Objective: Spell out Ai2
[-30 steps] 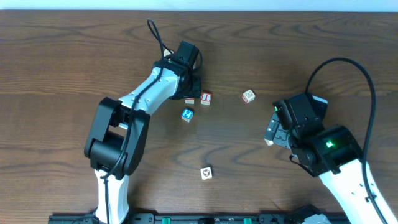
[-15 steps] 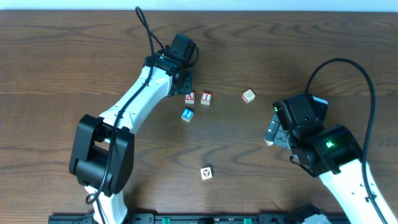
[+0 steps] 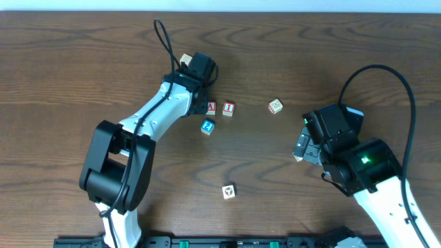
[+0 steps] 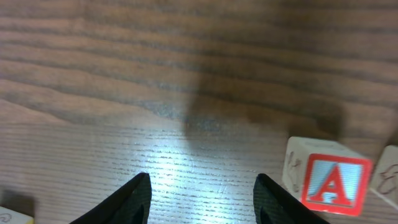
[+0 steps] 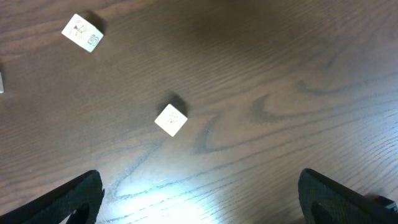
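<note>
A block [image 3: 211,107] and I block [image 3: 228,108] sit side by side just above frame centre, a narrow gap between them. 2 block [image 3: 207,127] lies just below the A, apart from it. Left gripper [image 4: 202,198]: jaws open, empty, A just outside the right-hand finger. Right gripper [image 5: 199,199]: jaws spread wide, empty, open table [image 3: 83,83] around it.

Wooden table [image 3: 62,76] with scattered letter blocks [image 3: 211,107]

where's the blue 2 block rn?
Overhead view: the blue 2 block sits left of centre, just on the robot's side of the red A block, which stands beside the red I block.
</note>
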